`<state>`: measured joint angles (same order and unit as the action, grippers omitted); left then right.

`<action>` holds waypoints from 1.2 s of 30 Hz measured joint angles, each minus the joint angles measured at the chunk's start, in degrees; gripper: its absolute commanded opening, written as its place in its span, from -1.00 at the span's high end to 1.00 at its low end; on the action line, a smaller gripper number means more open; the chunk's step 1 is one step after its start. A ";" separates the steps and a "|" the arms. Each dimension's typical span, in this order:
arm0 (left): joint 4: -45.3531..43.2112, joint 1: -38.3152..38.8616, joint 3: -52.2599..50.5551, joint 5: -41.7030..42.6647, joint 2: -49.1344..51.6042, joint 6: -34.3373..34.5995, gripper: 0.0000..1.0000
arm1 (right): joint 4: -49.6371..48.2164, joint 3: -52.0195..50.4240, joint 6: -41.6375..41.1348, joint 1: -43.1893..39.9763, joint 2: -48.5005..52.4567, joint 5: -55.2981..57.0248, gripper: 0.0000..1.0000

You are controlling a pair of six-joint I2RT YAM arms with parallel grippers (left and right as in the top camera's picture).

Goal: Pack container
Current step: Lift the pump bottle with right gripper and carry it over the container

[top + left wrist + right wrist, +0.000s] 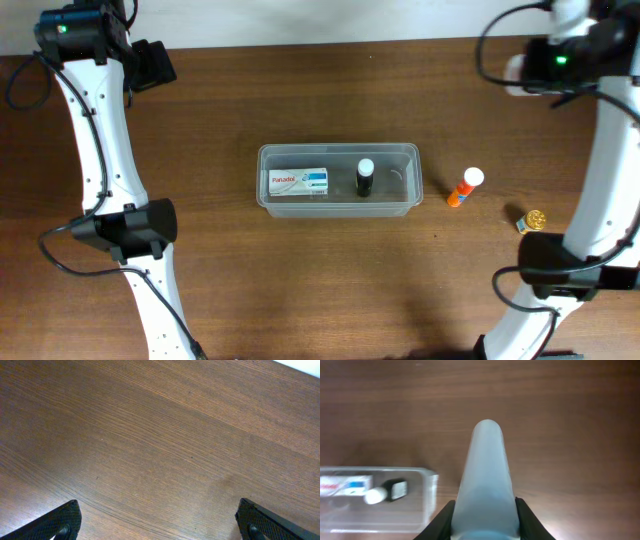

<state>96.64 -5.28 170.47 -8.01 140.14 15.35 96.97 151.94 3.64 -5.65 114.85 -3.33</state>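
The clear plastic container (395,183) sits at the table's middle. It holds a white Panadol box (297,182) and a black bottle with a white cap (365,177). In the right wrist view the container (429,502) shows at lower left, with the box (345,485) and the black bottle (387,491) inside. My right gripper (517,74) (485,517) is shut on a pale bluish-white tube (486,480), held high above the table's far right, away from the container. My left gripper (152,62) (160,517) is open and empty over bare wood at the far left.
An orange bottle with a white cap (465,187) lies just right of the container. A small gold-capped jar (531,221) stands farther right, near the right arm's base. The arm bases stand at the front left and front right.
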 measured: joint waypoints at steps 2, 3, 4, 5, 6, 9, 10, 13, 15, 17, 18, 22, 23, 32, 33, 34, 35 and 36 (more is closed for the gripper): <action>0.00 0.00 0.00 0.00 0.00 0.00 -0.99 | 0.00 0.00 -0.70 2.82 0.00 -0.20 0.47; 0.00 0.00 0.00 0.00 0.00 0.00 -0.99 | 0.00 0.00 -0.96 4.26 0.00 -0.24 0.47; 0.00 0.00 0.00 0.00 0.00 0.00 -0.99 | 0.02 0.00 -1.42 5.60 0.00 -0.24 0.46; 0.00 0.00 0.00 0.00 0.00 0.00 -0.99 | 0.00 0.00 -1.90 6.93 0.00 -0.24 0.47; 0.02 0.00 0.00 0.00 0.00 0.00 -0.99 | 0.02 0.00 -2.27 8.44 0.00 -0.28 0.46; 0.00 0.00 0.00 0.00 0.00 0.00 -0.99 | 0.02 0.00 -3.87 11.87 0.00 -0.50 0.46; 0.00 0.00 0.00 0.00 0.00 0.00 -0.99 | 0.02 0.00 -4.52 12.81 0.00 -0.66 0.46; 0.00 0.00 0.00 0.00 0.00 0.00 -0.99 | 0.00 -0.11 -6.75 15.17 0.00 -0.85 0.47; 0.02 0.00 0.00 0.00 0.00 0.00 -0.99 | 0.00 -0.79 -8.33 15.93 -0.04 -0.87 0.46; 0.00 0.00 0.00 0.00 0.00 0.00 -0.99 | 0.00 -2.60 -9.68 16.20 -0.04 -0.87 0.47; 0.02 0.00 0.00 0.00 0.00 0.00 -0.99 | 0.00 -3.98 -9.99 16.20 -0.04 -0.85 0.48; 0.00 0.00 0.00 0.00 0.00 0.00 -0.99 | -0.09 -11.78 -11.43 16.20 -0.04 -0.85 0.56; 0.00 0.00 0.00 0.00 0.00 0.00 -0.99 | -0.15 -13.64 -11.54 16.20 -0.04 -0.85 0.57; 0.02 0.00 0.00 0.00 0.00 0.00 -0.99 | -5.20 -25.40 -12.44 16.24 -0.04 -0.83 0.57; 0.00 0.00 0.00 0.00 0.00 0.00 -0.99 | -5.86 -26.32 -12.44 16.26 -0.04 -0.83 0.57; 0.00 0.00 0.00 0.00 0.00 0.00 -0.99 | -6.51 -27.26 -12.46 16.33 -0.04 -0.83 0.58; 0.00 0.00 0.00 0.00 0.00 0.00 -0.99 | -7.21 -28.33 -12.46 16.46 -0.04 -0.83 0.57; 0.00 0.00 0.00 0.00 0.00 0.00 -0.99 | -7.87 -29.24 -12.46 16.68 -0.04 -0.83 0.58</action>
<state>96.64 -5.28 170.47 -8.01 140.14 15.35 89.10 122.69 -8.82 11.03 114.80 -4.16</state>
